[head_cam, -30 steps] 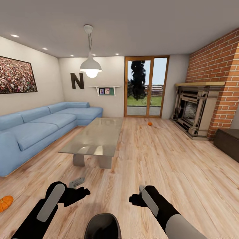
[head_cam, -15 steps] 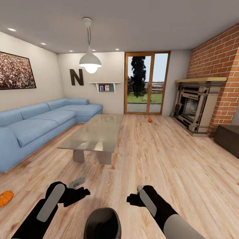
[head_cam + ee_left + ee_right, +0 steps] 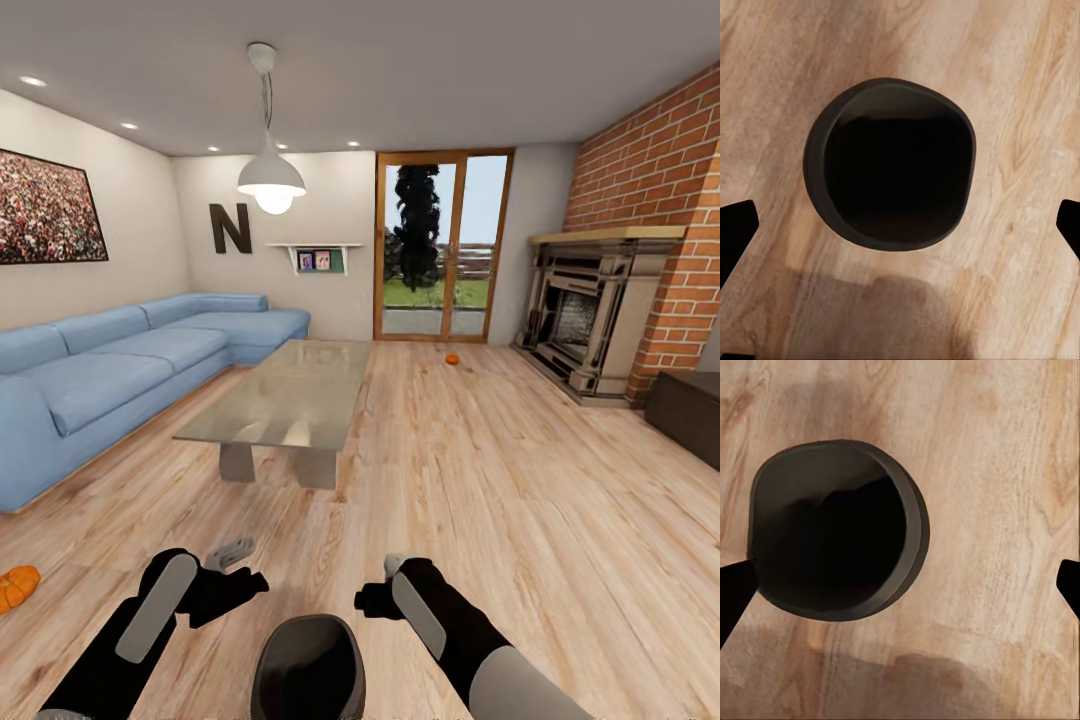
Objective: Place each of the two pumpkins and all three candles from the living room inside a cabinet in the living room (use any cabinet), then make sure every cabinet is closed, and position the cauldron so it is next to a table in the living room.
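Between both grippers' fingertips, cauldron (image 3: 891,174)

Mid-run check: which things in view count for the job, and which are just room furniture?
Job things:
- near pumpkin, on floor by the sofa
- far pumpkin, near the glass door
- cauldron, on floor between the arms
- coffee table
- dark cabinet

Just there:
- blue sofa
- fireplace
- pendant lamp

Warm wood, blue and brick tones

The floor (image 3: 520,520) is pale streaked wood grain; the sofa (image 3: 110,385) light blue; the tabletop (image 3: 285,395) glossy grey; the cauldron (image 3: 891,165) near-black; 2 pumpkins (image 3: 17,587) (image 3: 452,359) bright orange; the cabinet (image 3: 688,412) dark brown; the fireplace wall (image 3: 650,180) red brick.
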Controlling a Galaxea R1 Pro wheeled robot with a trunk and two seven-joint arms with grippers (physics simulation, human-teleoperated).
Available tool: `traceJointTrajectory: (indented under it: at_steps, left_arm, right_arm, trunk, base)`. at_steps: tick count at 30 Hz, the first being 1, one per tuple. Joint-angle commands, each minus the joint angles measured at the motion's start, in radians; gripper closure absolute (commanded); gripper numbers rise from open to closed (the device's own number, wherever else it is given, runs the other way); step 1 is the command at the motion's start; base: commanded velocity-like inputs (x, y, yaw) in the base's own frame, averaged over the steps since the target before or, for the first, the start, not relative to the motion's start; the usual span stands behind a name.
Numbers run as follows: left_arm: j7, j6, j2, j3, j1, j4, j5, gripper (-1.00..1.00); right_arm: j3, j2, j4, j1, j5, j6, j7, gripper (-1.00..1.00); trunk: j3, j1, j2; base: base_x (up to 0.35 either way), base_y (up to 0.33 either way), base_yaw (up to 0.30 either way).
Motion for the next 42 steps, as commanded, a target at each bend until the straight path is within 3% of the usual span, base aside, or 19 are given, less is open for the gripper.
traceJointTrajectory:
  at_steps: [1,8,42]
  left_arm:
    - [0.011,-0.004,0.000,-0.004,-0.006,0.014,0.011,-1.00]
    - [0.012,-0.027,-0.002,-0.009,-0.018,0.050,0.010,-1.00]
    - [0.012,-0.028,0.002,-0.010,-0.019,0.051,0.010,-1.00]
  right_arm:
    - [0.008,0.000,-0.001,-0.001,-0.010,0.001,-0.019,-1.00]
    - [0.020,0.000,0.001,-0.001,-0.012,-0.001,-0.052,-1.00]
    - [0.022,0.000,0.001,-0.001,-0.014,-0.057,-0.041,-1.00]
  trunk:
    - [-0.004,0.004,-0.008]
    - [-0.026,0.031,-0.057]
    - [-0.133,0.161,-0.295]
  base:
    - [0.000,0.000,0.000]
    - [0.000,0.000,0.000]
    - [0.000,0.000,0.000]
